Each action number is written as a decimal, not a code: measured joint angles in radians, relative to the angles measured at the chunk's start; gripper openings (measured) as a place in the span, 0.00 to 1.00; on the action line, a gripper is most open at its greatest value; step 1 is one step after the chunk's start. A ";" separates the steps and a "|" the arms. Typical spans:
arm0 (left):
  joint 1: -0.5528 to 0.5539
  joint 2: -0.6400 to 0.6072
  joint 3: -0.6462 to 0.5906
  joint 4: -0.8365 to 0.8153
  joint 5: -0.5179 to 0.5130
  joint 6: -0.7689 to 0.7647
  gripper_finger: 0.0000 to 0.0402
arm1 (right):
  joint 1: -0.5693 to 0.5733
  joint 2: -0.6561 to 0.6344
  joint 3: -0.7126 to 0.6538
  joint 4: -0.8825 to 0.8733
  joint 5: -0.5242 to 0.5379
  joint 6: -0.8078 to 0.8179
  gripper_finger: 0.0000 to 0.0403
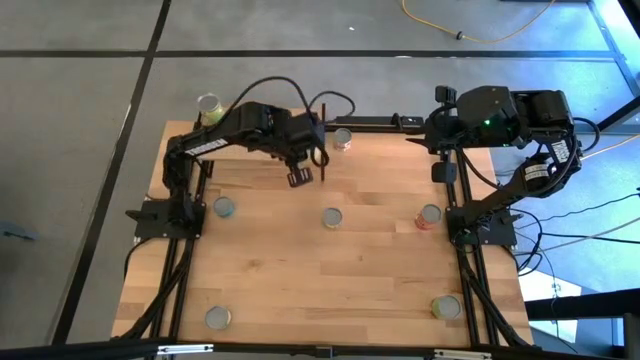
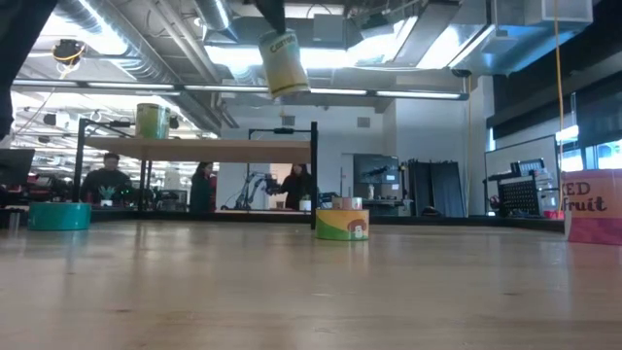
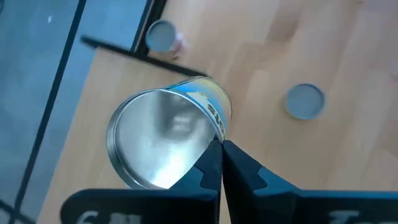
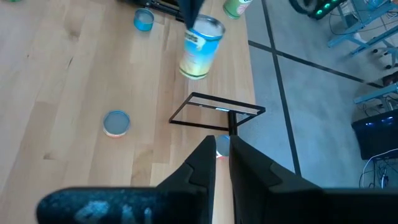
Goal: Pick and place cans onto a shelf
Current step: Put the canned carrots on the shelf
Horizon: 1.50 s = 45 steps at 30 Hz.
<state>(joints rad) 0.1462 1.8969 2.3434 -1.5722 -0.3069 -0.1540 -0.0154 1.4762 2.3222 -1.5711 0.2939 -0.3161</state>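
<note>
the left pincer (image 3: 221,163) grips a yellow-labelled can (image 3: 168,137) by its rim, holding it up off the worktop (image 1: 330,270) with its silvery end facing the wrist camera. beyond the pincer lies the shelf (image 2: 194,148), with a green can (image 2: 153,121) standing on its far end. a can with a reddish label (image 1: 342,138) sits just past the pincer, by the worktop's back edge. the right pincer (image 4: 222,158) waits at the back right corner, its fingers almost together and holding nothing.
</note>
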 joint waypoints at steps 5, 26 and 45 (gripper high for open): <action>0.076 0.001 -0.013 0.000 0.003 -0.003 0.00 | 0.000 0.000 0.000 0.000 -0.007 0.001 0.12; 0.316 -0.006 -0.232 0.005 0.099 0.058 0.00 | 0.000 0.000 0.000 0.000 -0.008 -0.002 0.12; 0.294 0.006 -0.198 -0.009 0.042 0.089 0.10 | 0.000 0.001 0.000 0.000 -0.008 0.021 0.12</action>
<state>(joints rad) 0.4398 1.9025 2.1456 -1.5811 -0.2648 -0.0647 -0.0154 1.4769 2.3222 -1.5711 0.2863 -0.2954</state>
